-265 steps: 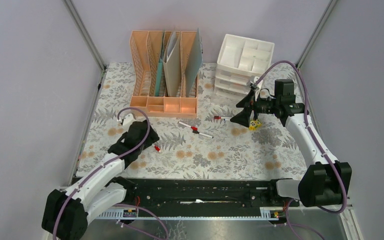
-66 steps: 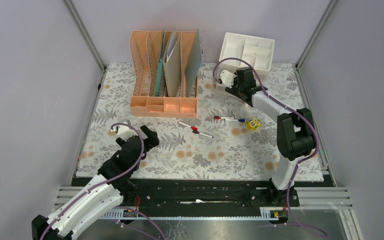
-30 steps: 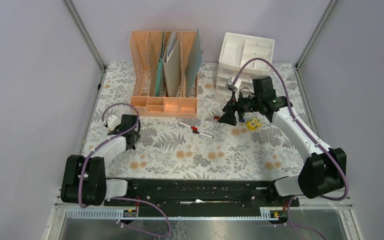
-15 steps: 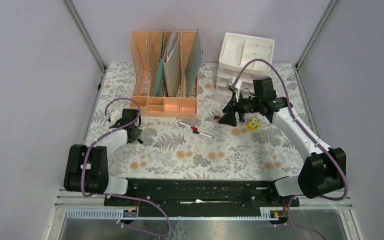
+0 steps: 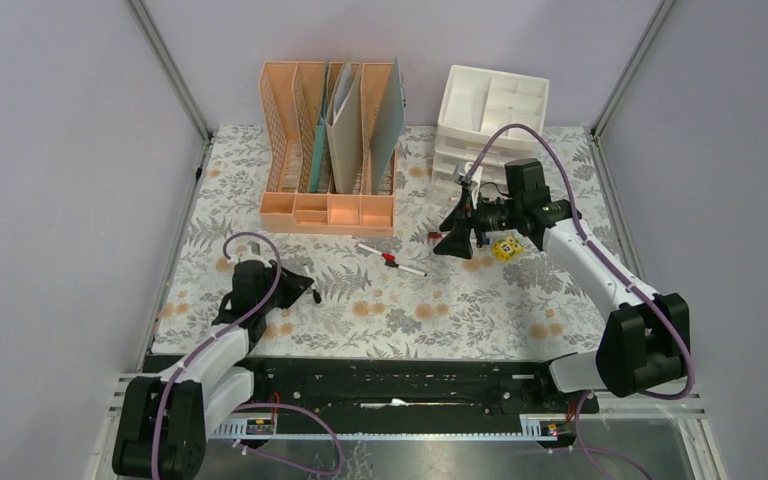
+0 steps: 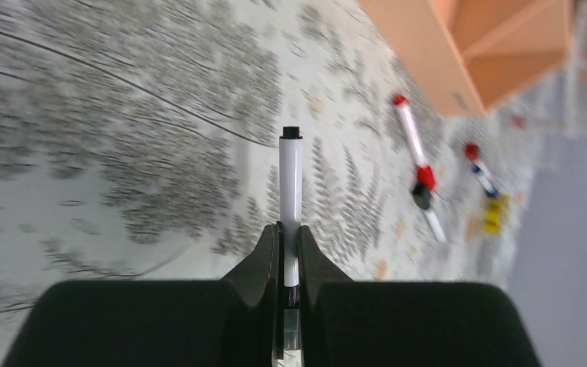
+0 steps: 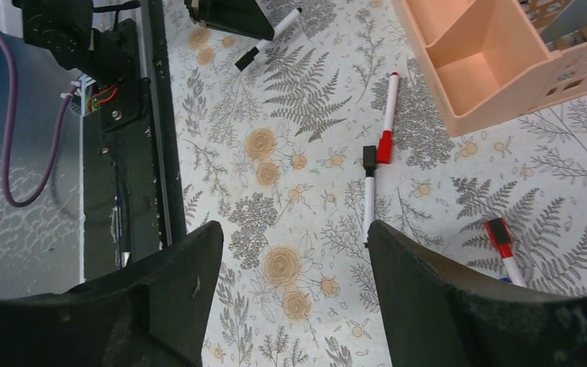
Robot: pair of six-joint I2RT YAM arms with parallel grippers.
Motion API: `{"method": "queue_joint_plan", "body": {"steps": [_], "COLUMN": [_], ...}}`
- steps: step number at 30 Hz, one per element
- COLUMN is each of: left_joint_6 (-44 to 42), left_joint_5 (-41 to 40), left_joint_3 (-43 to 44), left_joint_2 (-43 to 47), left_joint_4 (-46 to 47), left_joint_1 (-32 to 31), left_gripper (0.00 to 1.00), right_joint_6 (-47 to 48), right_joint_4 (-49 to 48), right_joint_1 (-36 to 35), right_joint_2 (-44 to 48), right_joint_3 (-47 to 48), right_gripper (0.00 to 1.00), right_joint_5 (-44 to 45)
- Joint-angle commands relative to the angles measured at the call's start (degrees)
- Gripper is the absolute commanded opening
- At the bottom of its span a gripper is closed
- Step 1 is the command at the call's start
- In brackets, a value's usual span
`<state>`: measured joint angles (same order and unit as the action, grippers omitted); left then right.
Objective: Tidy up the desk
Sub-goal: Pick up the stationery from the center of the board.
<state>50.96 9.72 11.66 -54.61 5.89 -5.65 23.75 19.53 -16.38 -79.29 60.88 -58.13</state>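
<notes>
Pinching slim white cylindrical marker [image 6: 291, 176] w/ L pincer [image 6: 289, 228]; R pincer [image 7: 294, 229] wide over fern-print cloth desk [image 7: 428, 200].

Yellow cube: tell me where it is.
Top view: the yellow cube lies right of centre on the desk, beside the right gripper, before the white drawer unit.

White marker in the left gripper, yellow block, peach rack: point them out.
white marker [image 6: 291, 176], left wrist view, mid barrel.
yellow block [image 5: 506, 248], top external view, top face.
peach rack [image 5: 328, 228], top external view, front wall.
</notes>
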Motion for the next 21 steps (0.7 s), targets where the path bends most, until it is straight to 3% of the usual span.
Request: {"method": "queue_joint_plan", "body": {"steps": [1, 10, 21], "left_joint_6": [4.4, 5.5, 4.3], "left_joint_5": [14.2, 12.1, 5.6], "left_joint_3": [-6.5, -8.2, -2.9], "left_joint_2": [1.9, -2.2, -13.4], "left_joint_4": [26.3, 48.3, 63.0], "left_joint_1": [-1.6, -14.3, -27.1], "left_gripper": [0.00, 0.00, 0.00], "right_joint_6": [-2.4, -9.8, -16.3], "right_joint_4": [-4.7, -14.4, -23.8], "right_joint_1": [0.3, 0.2, -2.3], "right_joint_2": [-0.2, -1.2, -2.6], "right_joint_3": [-1.4, -6.0, -9.3], "right_gripper": [0.77, 0.77, 0.79], "right_joint_5": [-5.7, -8.7, -9.2]}}
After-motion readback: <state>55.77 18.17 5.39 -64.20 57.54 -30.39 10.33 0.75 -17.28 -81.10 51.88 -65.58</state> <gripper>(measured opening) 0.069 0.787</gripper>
